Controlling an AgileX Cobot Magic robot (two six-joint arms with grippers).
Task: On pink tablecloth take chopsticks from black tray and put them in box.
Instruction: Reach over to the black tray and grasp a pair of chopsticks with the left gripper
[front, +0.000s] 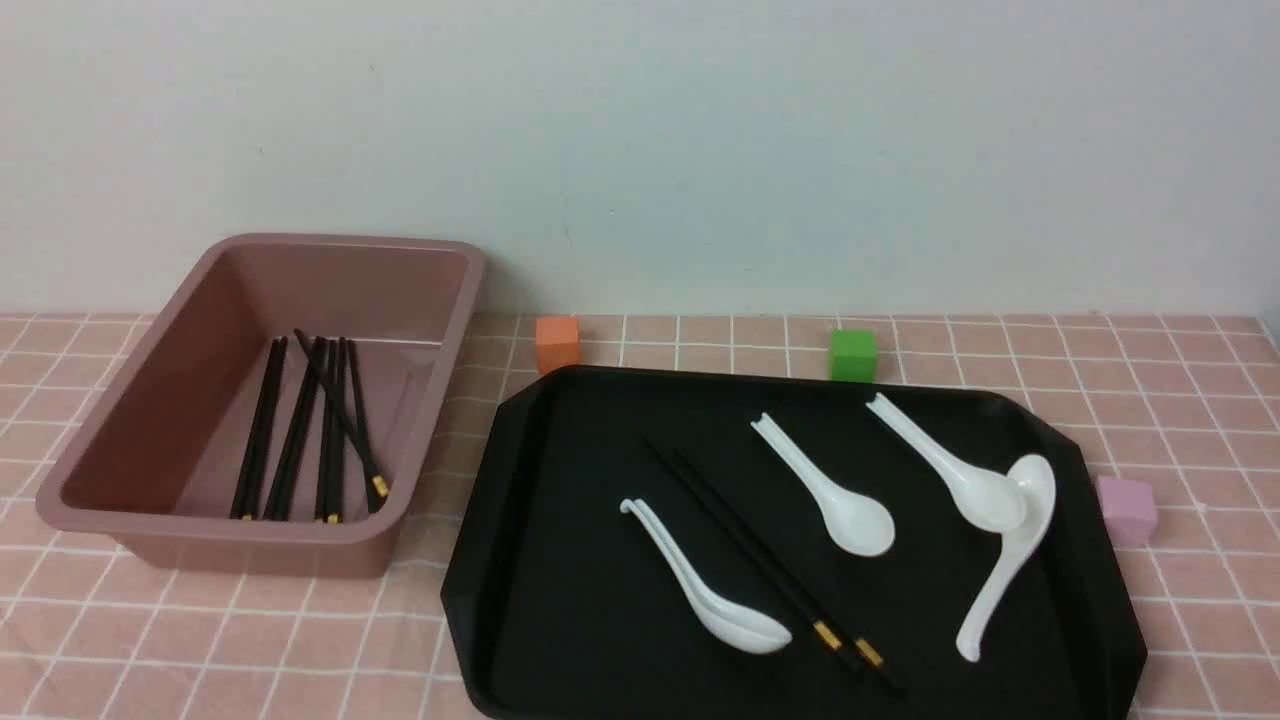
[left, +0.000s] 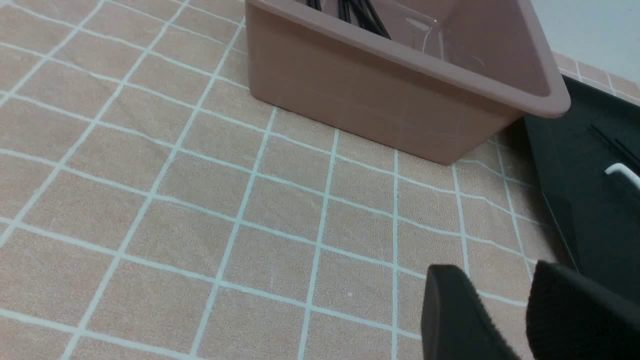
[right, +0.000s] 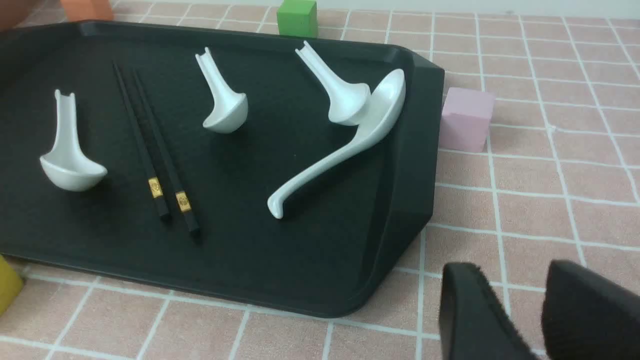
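Partly — black tray cropped at front | left claw, right claw: fingers apart, bases cut off

The front view is evenly and softly lit, its pale wall slightly cool, with a faint shadow just beside the box at left. Small highlights sit on the white spoons, while the black tray swallows most detail. Fine texture looks smeared there. In both wrist views the tabletop is crisper, but the dark gripper fingers at lower right are soft and out of focus.
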